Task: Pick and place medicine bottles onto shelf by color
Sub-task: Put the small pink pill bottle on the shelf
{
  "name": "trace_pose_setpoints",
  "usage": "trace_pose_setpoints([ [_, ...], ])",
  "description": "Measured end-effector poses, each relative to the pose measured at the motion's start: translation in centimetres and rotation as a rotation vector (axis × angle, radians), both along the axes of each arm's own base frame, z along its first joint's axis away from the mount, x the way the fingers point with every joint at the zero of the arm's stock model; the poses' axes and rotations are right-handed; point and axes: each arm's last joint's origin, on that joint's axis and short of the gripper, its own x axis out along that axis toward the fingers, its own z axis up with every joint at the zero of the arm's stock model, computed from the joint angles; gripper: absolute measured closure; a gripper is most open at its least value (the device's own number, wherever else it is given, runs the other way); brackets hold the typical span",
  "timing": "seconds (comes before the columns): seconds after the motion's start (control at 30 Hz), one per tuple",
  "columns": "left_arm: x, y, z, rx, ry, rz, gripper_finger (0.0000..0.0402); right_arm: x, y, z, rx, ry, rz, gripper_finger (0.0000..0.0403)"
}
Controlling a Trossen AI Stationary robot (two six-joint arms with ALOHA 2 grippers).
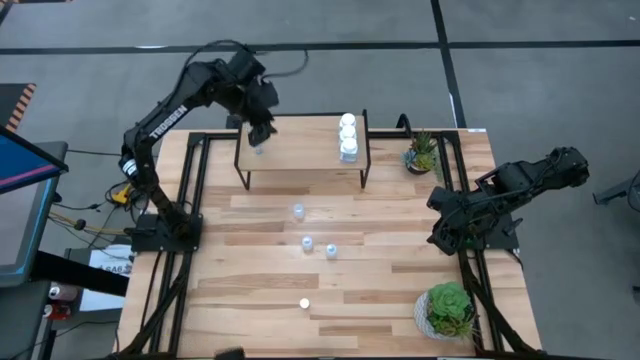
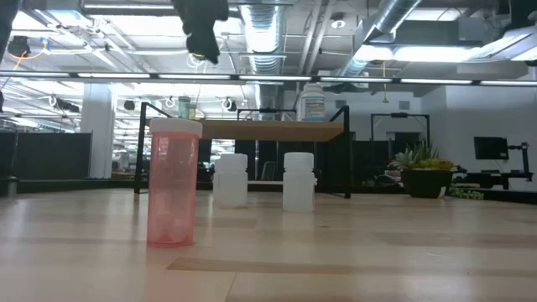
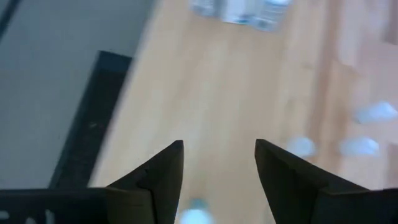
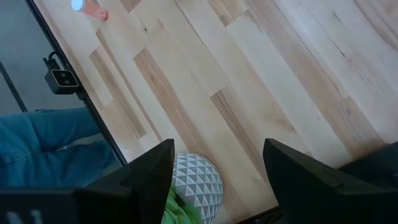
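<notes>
Placing step: left tool (image 1: 259,137) over the shelf (image 1: 300,150) at ten o'clock, jaws parted above a bottle (image 3: 194,215) — apparently released. Next: lift clear, fetch another; right tool (image 4: 217,168) wide, idle.

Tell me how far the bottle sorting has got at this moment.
Done: three white bottles stand at one end of the shelf. In hand: the left gripper, open, hangs over a small bottle at the other end. Left: three pale bottles and a pink bottle on the table. The right gripper waits open.
</notes>
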Motion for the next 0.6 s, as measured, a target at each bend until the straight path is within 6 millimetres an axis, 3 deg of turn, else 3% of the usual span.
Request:
trace_pose_setpoints([
  [0.4, 4.8, -11.3, -0.2, -0.155, 0.109, -0.249, 0.025, 0.0, 0.0, 0.0, 0.002, 0.001, 0.002, 0.0132],
  [0.6, 6.2, -17.5, -0.3, -0.107, 0.145, -0.35, 0.025, 0.0, 0.0, 0.0, 0.005, 0.003, 0.004, 0.0132],
])
